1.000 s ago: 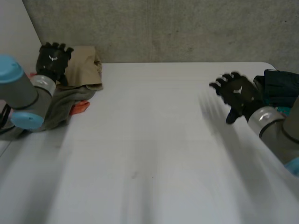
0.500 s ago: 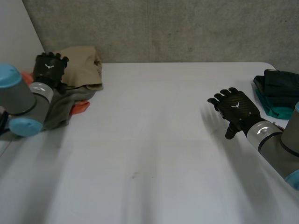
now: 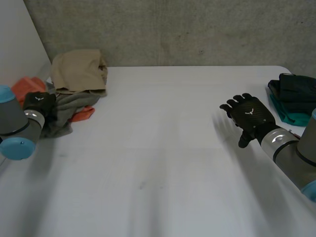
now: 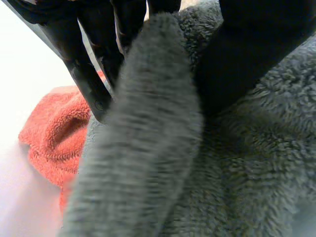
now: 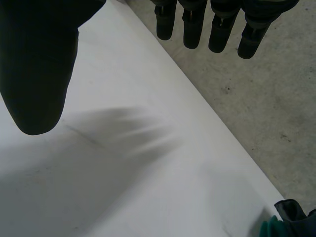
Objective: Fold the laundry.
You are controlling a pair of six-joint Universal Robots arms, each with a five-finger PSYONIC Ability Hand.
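Two black hands work at one white table (image 3: 163, 148). The left hand (image 3: 39, 104) sits at the table's left edge, on a loose heap of laundry. In its wrist view its fingers (image 4: 91, 79) and thumb pinch a raised ridge of the grey fleece cloth (image 4: 237, 173) between them, so it is grasping that cloth. The heap holds three colours of cloth: the grey fleece cloth (image 3: 66, 103) in the middle, a tan cloth (image 3: 79, 71) lying on its far side against the concrete wall (image 3: 197, 29), and orange cloth (image 3: 27, 87) showing on both sides of the grey; I cannot tell whether the orange is one piece or two. In the left wrist view the orange cloth (image 4: 54, 133) lies just beside the fingers, touching the grey. The right hand (image 3: 251, 114) hovers over bare table at the right, fingers (image 5: 192, 24) straight and spread, holding nothing. Near it, at the table's right edge, is a neat stack of two pieces: a dark cloth (image 3: 296, 89) on top of a teal cloth (image 3: 291, 117).
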